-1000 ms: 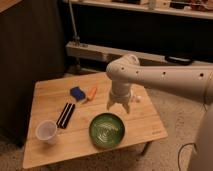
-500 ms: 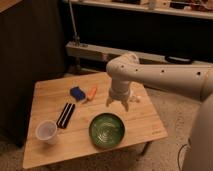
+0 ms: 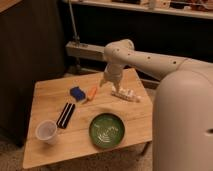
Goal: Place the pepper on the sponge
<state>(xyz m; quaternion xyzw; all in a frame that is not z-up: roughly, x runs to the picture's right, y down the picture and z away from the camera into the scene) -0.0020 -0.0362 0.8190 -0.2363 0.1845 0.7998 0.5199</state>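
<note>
pepper [image 3: 92, 93] just beside sponge [image 3: 76, 92], wooden table [image 3: 48, 98]; hand [image 3: 110, 84] above table, near pepper

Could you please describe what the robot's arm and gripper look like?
The arm is a smooth, rounded off-white tube with a row of small dark dots along it; no cables show. The gripper, equally pale, hangs over the table near the pepper.

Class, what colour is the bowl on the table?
The bowl is green, shown best in the camera view; the gripper hovers near the pepper.
</note>
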